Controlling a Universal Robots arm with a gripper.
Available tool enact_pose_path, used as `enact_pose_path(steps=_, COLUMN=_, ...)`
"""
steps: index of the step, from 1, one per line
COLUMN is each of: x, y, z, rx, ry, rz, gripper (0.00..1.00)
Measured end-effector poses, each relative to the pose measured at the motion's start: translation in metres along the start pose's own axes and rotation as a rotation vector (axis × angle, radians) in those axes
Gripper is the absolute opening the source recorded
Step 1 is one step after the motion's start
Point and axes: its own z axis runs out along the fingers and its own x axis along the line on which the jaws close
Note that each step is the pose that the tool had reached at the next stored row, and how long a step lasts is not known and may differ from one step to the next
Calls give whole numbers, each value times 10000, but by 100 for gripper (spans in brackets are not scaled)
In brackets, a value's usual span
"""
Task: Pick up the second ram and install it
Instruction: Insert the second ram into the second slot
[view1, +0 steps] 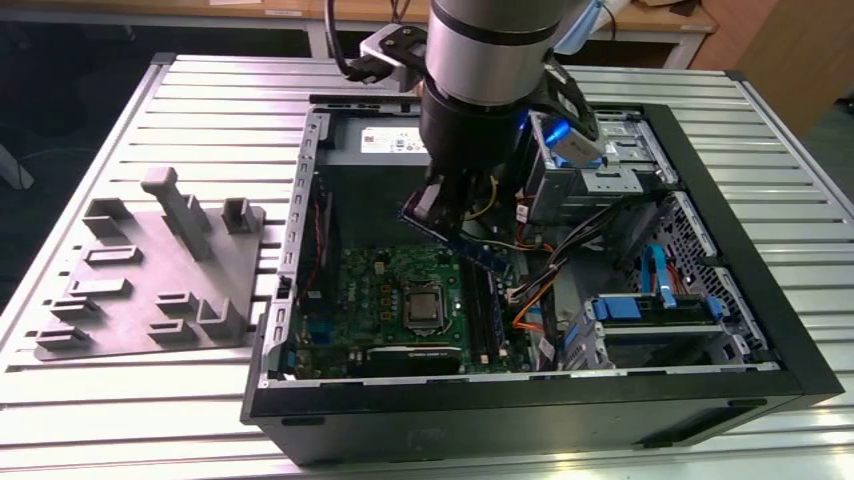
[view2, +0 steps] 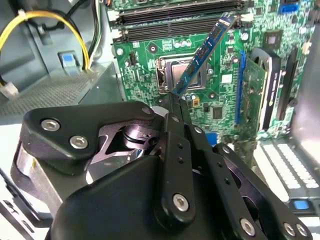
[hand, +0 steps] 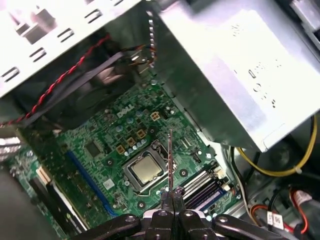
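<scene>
gripper (view2: 176, 100) was clamped on one end of the second ram (view2: 205, 52). Stick sat mid-frame, clear above the motherboard (view2: 145, 55), free end angled toward the black slots (view2: 165, 22) at top, probably to line up for seating.

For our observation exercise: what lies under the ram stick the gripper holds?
The green motherboard and its processor socket, not touching the second ram. The stick covers part of the socket.

Silver-black arm (view1: 487, 50), black bolted tool (view2: 176, 100)
</scene>
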Motion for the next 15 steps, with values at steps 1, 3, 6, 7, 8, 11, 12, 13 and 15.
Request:
enact_pose_path(steps=1, x=0, y=0, z=2, rx=3, ry=-9, rz=157, gripper=8)
enact_pose_path(steps=3, x=0, y=0, z=5, rx=10, ry=-28, rz=516, gripper=8)
enact_pose_path(steps=6, x=0, y=-1, z=9, rx=22, ry=-56, rz=1029, gripper=8)
enact_pose_path(steps=7, x=0, y=-1, z=10, rx=26, ry=-65, rz=1196, gripper=8)
enact_pose_path(steps=8, x=0, y=-1, z=12, rx=30, ry=-75, rz=1370, gripper=8)
enact_pose_path(steps=11, x=0, y=-1, z=15, rx=40, ry=-102, rz=1860, gripper=8)
enact_pose_path(steps=12, x=0, y=-1, z=17, rx=43, ry=-111, rz=2026, gripper=8)
enact_pose_path(steps=13, x=1, y=-1, z=17, rx=47, ry=-119, rz=2190, gripper=8)
enact_pose_path(steps=15, x=1, y=-1, z=20, rx=55, ry=-138, rz=2542, gripper=8)
